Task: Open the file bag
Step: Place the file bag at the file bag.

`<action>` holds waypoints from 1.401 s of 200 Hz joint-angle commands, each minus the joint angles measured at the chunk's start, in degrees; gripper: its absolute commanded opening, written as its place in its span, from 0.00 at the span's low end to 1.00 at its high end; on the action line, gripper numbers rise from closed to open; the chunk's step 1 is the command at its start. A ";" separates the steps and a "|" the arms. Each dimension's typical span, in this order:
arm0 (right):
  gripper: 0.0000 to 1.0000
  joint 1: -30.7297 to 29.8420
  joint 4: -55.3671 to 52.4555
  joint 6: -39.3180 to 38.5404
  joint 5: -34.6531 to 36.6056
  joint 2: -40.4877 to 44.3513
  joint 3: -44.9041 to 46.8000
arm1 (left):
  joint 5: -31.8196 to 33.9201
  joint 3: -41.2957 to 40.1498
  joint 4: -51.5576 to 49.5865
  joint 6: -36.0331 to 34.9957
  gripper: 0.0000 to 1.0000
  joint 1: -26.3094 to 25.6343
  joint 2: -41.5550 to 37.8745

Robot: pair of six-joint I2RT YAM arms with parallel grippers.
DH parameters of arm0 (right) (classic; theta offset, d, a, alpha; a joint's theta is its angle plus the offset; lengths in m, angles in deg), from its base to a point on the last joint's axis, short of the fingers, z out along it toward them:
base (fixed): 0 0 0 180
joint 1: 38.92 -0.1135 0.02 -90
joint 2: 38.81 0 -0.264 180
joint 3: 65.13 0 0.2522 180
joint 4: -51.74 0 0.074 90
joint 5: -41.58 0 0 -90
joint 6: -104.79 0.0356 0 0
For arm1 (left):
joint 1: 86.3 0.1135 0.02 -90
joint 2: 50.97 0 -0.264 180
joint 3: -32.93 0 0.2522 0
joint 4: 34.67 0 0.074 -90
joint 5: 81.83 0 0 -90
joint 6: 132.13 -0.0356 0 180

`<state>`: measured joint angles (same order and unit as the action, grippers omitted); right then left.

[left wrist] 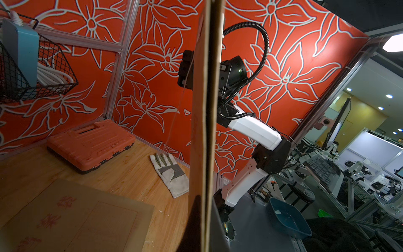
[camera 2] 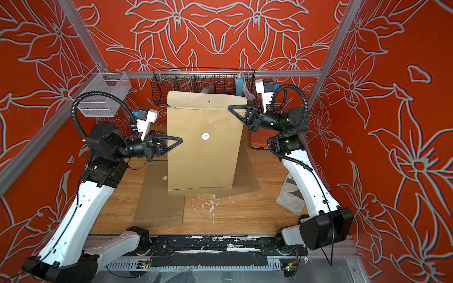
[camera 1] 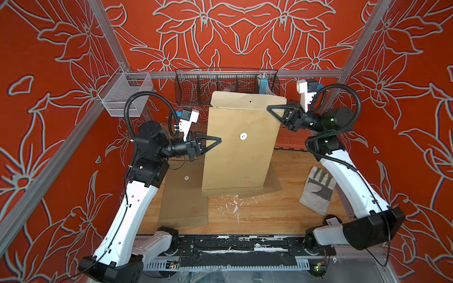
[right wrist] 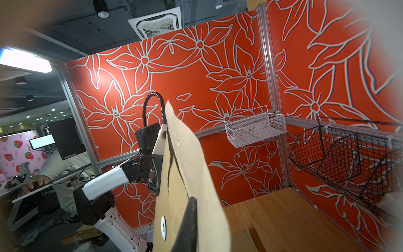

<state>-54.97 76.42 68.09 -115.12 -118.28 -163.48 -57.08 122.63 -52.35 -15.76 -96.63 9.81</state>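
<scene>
A brown paper file bag (camera 1: 240, 156) (camera 2: 203, 156) hangs upright above the table, with a white round button (camera 1: 243, 136) on its front and its flap (camera 1: 247, 99) standing up. My left gripper (camera 1: 219, 140) (camera 2: 181, 141) is shut on the bag's left edge at mid height. My right gripper (camera 1: 268, 107) (camera 2: 229, 107) is shut on the upper right edge, where flap and body meet. The left wrist view shows the bag edge-on (left wrist: 205, 131) between the left gripper's jaws (left wrist: 206, 229). In the right wrist view one black finger (right wrist: 188, 218) lies across the bag's front (right wrist: 185, 170).
Two more brown file bags lie flat on the wooden table (camera 1: 183, 196) (camera 1: 272, 181). A grey work glove (camera 1: 318, 188) lies at the right, by the right arm. An orange tool case (left wrist: 91, 144) sits at the back. A black wire basket (camera 1: 225, 85) and a white mesh basket (camera 1: 127, 95) hang on the frame.
</scene>
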 commanded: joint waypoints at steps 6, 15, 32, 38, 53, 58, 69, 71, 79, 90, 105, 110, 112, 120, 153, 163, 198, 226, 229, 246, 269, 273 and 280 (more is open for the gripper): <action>0.00 -0.34 -0.49 -1.47 -0.93 0.99 -0.01 | 0.67 -0.18 0.36 -1.66 0.00 0.23 -1.29; 0.00 -0.34 -1.12 -2.00 -0.88 1.21 0.12 | 1.11 -0.11 -0.03 -1.91 0.00 0.26 -1.27; 0.00 -0.35 -4.19 -4.38 -0.13 1.97 0.42 | 4.40 0.21 -2.79 -3.38 0.09 0.22 -1.44; 0.00 -0.34 -7.25 -6.55 0.66 2.50 0.60 | 6.22 0.34 -4.32 -4.07 0.20 0.15 -1.67; 0.00 -0.33 -17.26 -13.71 3.93 4.82 1.21 | 11.80 0.22 -9.25 -6.04 0.49 0.24 -2.29; 0.00 -0.36 -20.27 -15.80 5.33 5.68 1.64 | 14.21 -0.02 -11.06 -6.59 0.57 0.18 -2.55; 0.00 -0.29 -26.22 -19.49 8.79 7.72 2.78 | 19.86 -0.88 -14.86 -7.56 0.67 0.22 -3.46; 0.00 -0.29 -27.21 -20.08 9.48 8.02 2.97 | 20.84 -1.13 -15.41 -7.60 0.69 0.22 -3.58; 0.00 -0.31 -31.04 -22.08 12.13 9.37 3.85 | 24.74 -2.46 -17.41 -7.81 0.72 0.22 -3.61; 0.00 -0.30 -34.52 -23.29 15.36 11.08 5.34 | 30.40 -4.87 -20.07 -7.74 0.76 0.22 -6.41; 0.00 -0.30 -36.54 -23.61 18.25 13.10 7.73 | 37.73 -8.55 -23.58 -6.81 0.77 0.23 -7.69; 0.00 -0.36 -36.87 -23.53 18.83 13.61 8.54 | 39.67 -9.99 -24.48 -6.38 0.77 0.22 -8.07; 0.00 -0.31 -36.97 -23.51 18.98 13.85 8.87 | 40.38 -10.50 -24.80 -6.17 0.77 0.22 -8.22; 0.00 -0.38 -37.50 -23.50 19.61 14.50 9.80 | 42.99 -12.71 -26.20 -5.46 0.77 0.22 -8.79; 0.00 -0.32 -38.70 -22.88 21.19 15.48 12.29 | 54.12 -20.88 -30.96 0.24 0.76 0.22 -10.15; 0.00 -0.43 -38.30 -22.26 21.25 15.45 12.88 | 55.87 -23.33 -31.24 2.15 0.75 0.31 -10.31; 0.00 -2.27 -37.03 -20.43 21.78 14.38 14.08 | 57.96 -31.25 -31.01 7.57 0.52 4.47 -8.67; 0.00 -6.12 -37.24 -20.60 23.62 12.86 13.03 | 51.08 -37.90 -27.65 11.60 0.30 14.79 -7.64; 0.00 -6.69 -37.29 -20.67 23.84 12.60 12.82 | 50.51 -38.52 -27.26 11.86 0.28 15.78 -7.45; 0.00 -10.44 -37.74 -20.91 25.13 10.93 11.11 | 49.19 -40.72 -26.31 12.86 0.13 19.60 -5.90; 0.00 -17.17 -38.00 -21.54 27.08 8.10 8.22 | 50.05 -42.09 -26.23 13.68 0.03 22.80 -2.28; 0.00 -18.42 -38.00 -21.57 27.41 7.64 7.72 | 50.20 -42.22 -26.22 13.79 0.02 23.16 -1.69; 0.00 -20.77 -38.16 -21.81 27.86 6.65 6.55 | 50.66 -42.42 -26.11 13.95 0.01 23.61 -0.84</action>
<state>-69.62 36.57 46.93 -89.90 -109.77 -152.23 -6.13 80.82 -80.07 -3.71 -74.95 6.13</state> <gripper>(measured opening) 0.047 0.047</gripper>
